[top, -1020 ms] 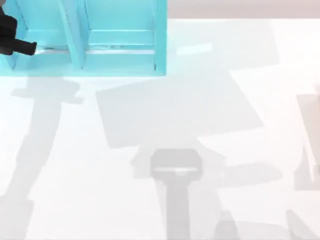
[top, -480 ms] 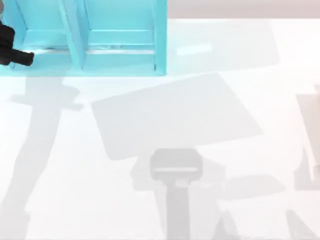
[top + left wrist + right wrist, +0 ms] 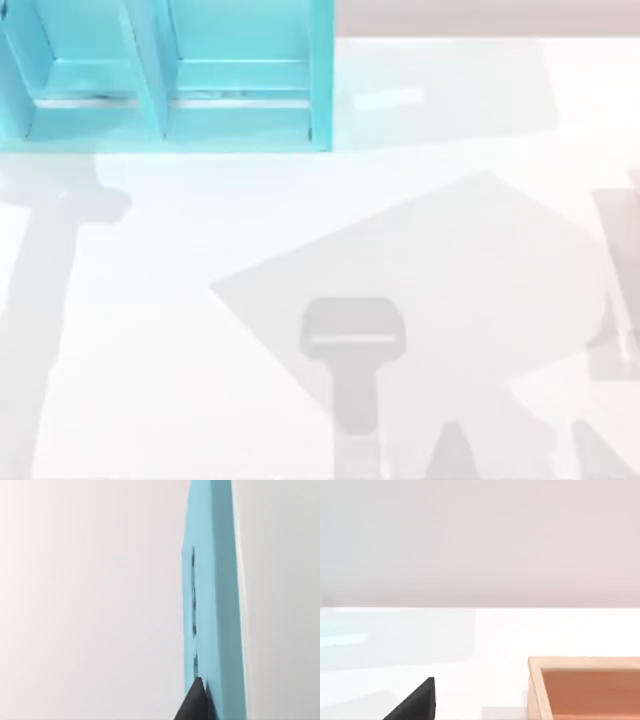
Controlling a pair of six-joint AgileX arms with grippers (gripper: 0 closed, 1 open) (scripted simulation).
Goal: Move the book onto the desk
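**Operator:** What is closest to the left wrist camera?

**Describer:** Your left gripper [image 3: 196,702], with one dark fingertip [image 3: 194,705] lying flat against the teal cover of the book [image 3: 212,605]. You see the book almost edge-on, as a tall thin slab with a pale page edge down one side. Behind it is only a blank pale backdrop. I judge the gripper to be clamped on the book, since nothing else appears to support it.

**Operator:** Why is it held that way?

**Describer:** A pinch near one end lets a thin, wide book be carried free of the shelf walls. The long unsupported span could swing or slip, so lower it gently.

**Operator:** Where is the book relative to the teal shelf?

**Describer:** Start at the near edge of the desk [image 3: 180,400], which is glossy white. A broad grey four-sided shadow [image 3: 420,290] lies on it, in front of the teal shelf [image 3: 320,80] and off to its right. I take that to be the book's shadow. If so, the book hangs above the desk, out of the shelf and not yet set down. The shelf stands at the far left, with its compartments facing you.

**Operator:** And my right arm?

**Describer:** It is parked. A dark part of your right gripper [image 3: 417,702] sits low over the desk, and I cannot tell its state. Beyond it is an open wooden box [image 3: 585,685], which I cannot place against the shelf.
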